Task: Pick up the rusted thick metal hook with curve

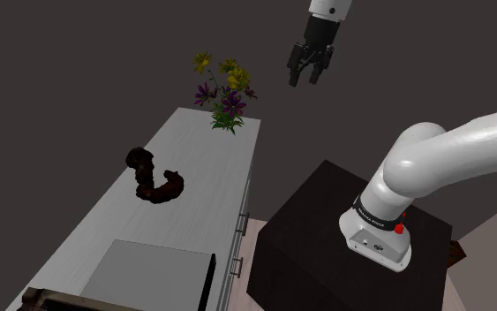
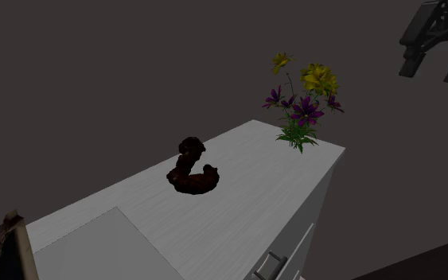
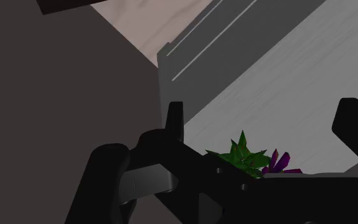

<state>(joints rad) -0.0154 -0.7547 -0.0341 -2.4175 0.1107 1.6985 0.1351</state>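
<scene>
The black gripper (image 1: 304,81) hangs in the air with its jaws apart and nothing between them. In the wrist view the two fingers (image 3: 174,118) stand wide of each other, and the green leaves and purple petals of the flowers (image 3: 250,158) show past the hand, on the pale counter top (image 3: 285,76). In the second exterior view the gripper (image 2: 433,73) is high at the right, above and beside the flowers (image 2: 301,99).

The hook (image 1: 156,181) lies on the counter top (image 1: 198,155), well apart from the jaws: in the shoulder view it is lower and far to the left of them, with the bunch of yellow and purple flowers (image 1: 224,93) standing at the counter's far end between the two. The hook (image 2: 192,171) rests about midway along the counter (image 2: 246,207).

It is thick and lumpy, dark reddish brown with a rough surface. One end is a knobby head; from there the body runs down and curls round into a heavy curve.

Nearer the camera, a flat grey panel (image 1: 149,274) sits in the counter top. The arm's dark stand (image 1: 317,230) is beside the counter.
</scene>
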